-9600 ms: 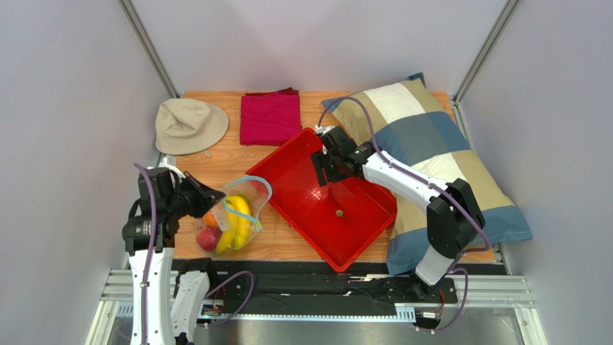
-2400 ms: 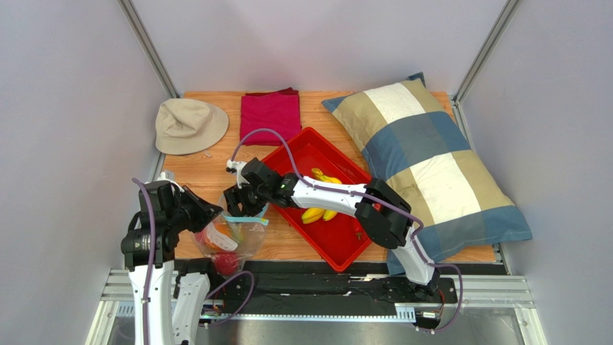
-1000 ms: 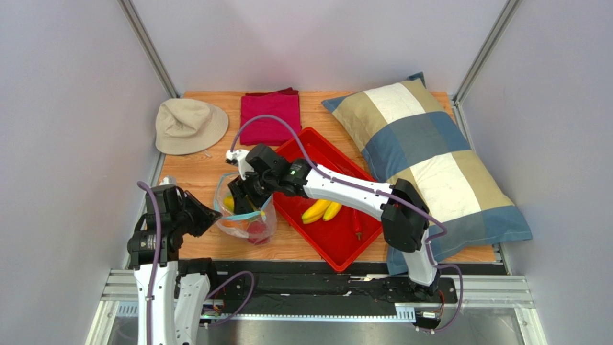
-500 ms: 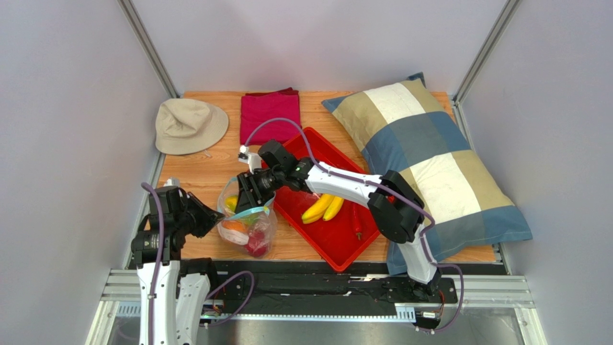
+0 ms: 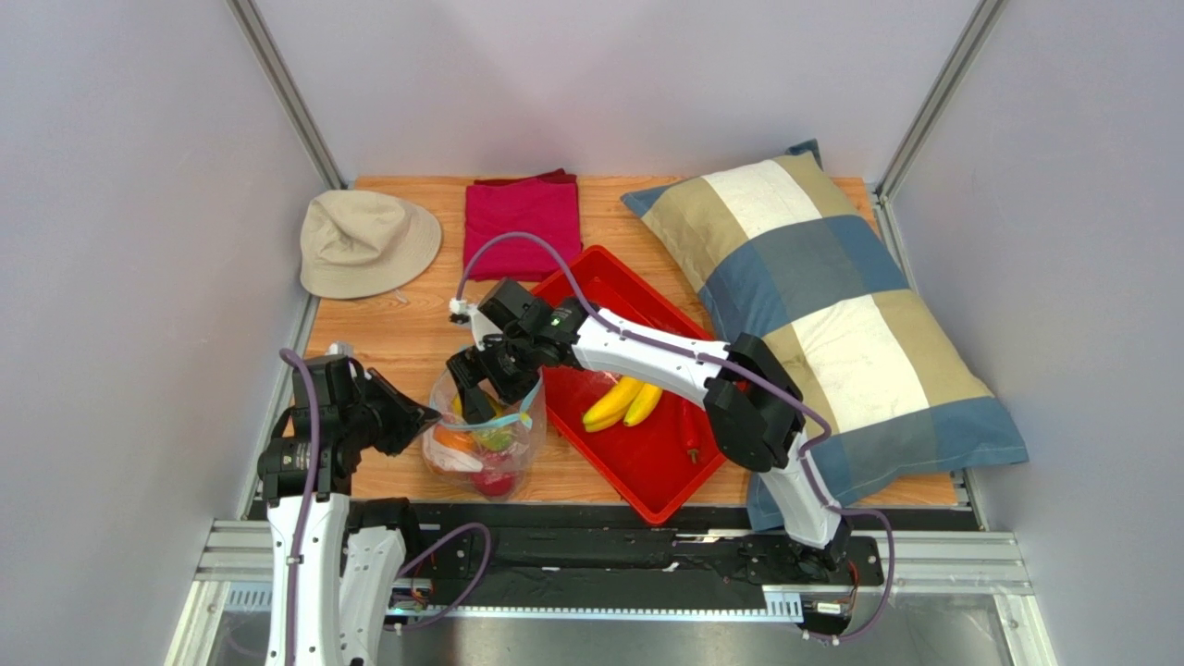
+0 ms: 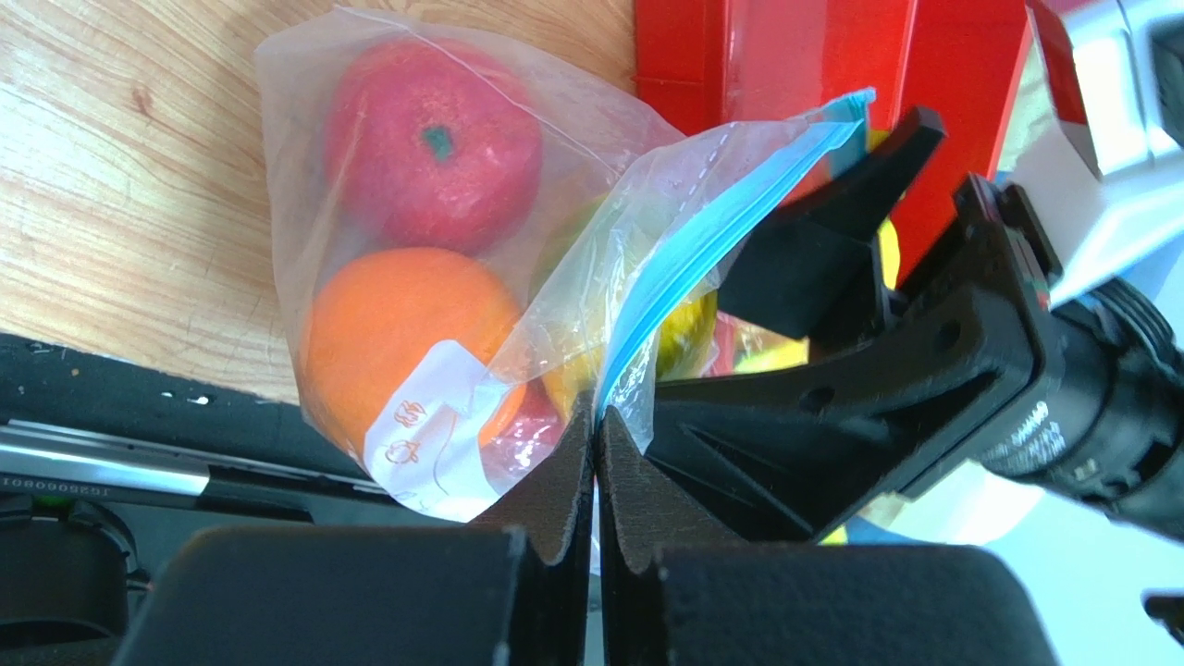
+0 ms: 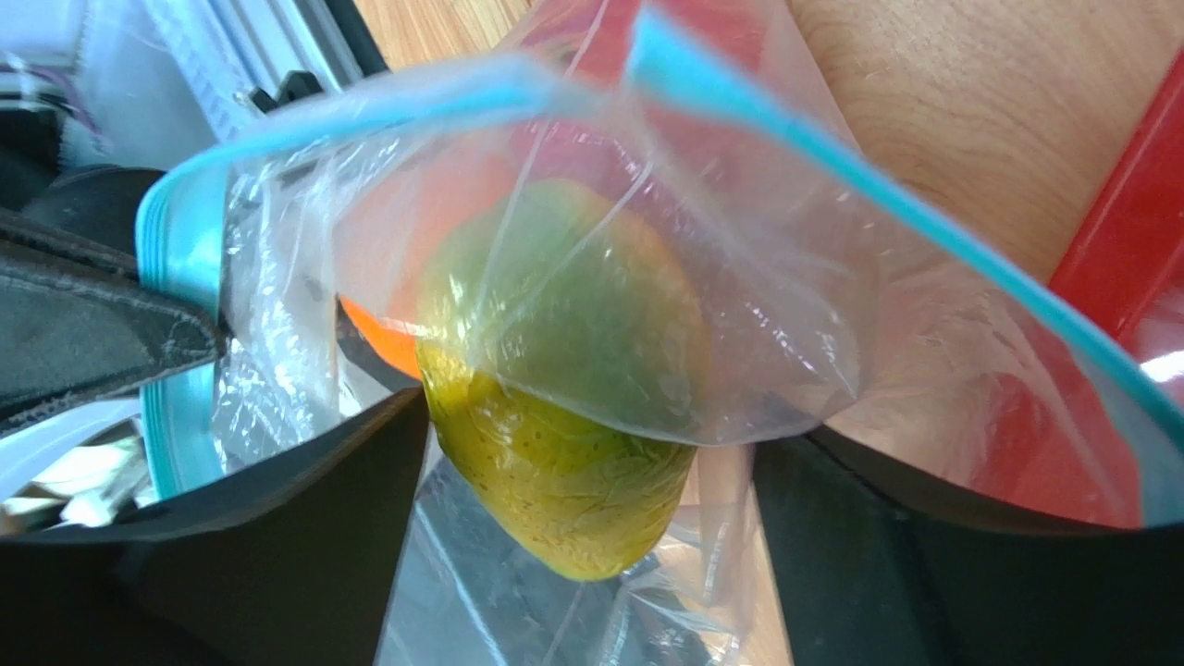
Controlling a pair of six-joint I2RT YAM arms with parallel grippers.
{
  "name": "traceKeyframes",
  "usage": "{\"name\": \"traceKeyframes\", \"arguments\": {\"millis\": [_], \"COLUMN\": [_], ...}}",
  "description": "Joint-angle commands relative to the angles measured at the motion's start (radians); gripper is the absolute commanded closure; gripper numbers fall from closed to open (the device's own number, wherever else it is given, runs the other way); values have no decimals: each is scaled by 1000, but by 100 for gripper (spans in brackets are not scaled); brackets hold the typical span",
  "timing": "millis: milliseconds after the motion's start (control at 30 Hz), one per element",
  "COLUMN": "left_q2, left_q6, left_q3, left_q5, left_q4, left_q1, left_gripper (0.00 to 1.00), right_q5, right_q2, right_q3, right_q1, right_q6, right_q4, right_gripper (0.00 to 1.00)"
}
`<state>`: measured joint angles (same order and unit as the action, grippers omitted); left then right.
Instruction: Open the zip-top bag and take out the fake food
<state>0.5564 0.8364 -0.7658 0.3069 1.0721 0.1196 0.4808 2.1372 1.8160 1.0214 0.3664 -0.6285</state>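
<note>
Mango of green-orange toy plastic lies in the mouth of the clear, blue-zipped plastic bag on the desk, between the right arm's parted fingers, while the left fingers clamp its rim.

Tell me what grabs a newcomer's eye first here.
The bright red tray mid-table, with the banana bunch lying in it, stands out first. Just left of it, the right hand reaches into the open zip-top bag, straddling the green-yellow mango, while the left hand pinches the bag's rim. A big checked pillow fills the table's right side.
</note>
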Motion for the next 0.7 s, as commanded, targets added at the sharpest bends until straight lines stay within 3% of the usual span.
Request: {"name": "traceKeyframes", "arguments": {"millis": [0,100,233,300,533,600,667], "left_q2": [-4,-10,-12,-13,-18,-15,-16], "left_q6": [18,18,12,10,-2,-2,1], "left_q3": [3,3,-1,-3,-18,-21,-21], "left_q5": [9,14,15,17,9,9,11], "left_q4": [-31,-31,-23,-20,-4,-4,-8], "left_q1": [-1,0,-1,-1,-1,-1,-1], "left_gripper": [100,100,100,100,100,100,100], "right_q5": [-96,-107,-180,-234,-295,-259,-231], "right_q2": [-80,-63,-62,-66,-114,-131,-138], "right_q3": [57,65,84,94,157,138,118], "right_q1": [39,63,98,108,108,108,109], "right_q6": [-103,-116,-152,-168,-176,-146,-126], "right_q4": [-97,-94,-109,-120,-192,-186,-154], "right_gripper": [19,22,4,2,2,5,15]}}
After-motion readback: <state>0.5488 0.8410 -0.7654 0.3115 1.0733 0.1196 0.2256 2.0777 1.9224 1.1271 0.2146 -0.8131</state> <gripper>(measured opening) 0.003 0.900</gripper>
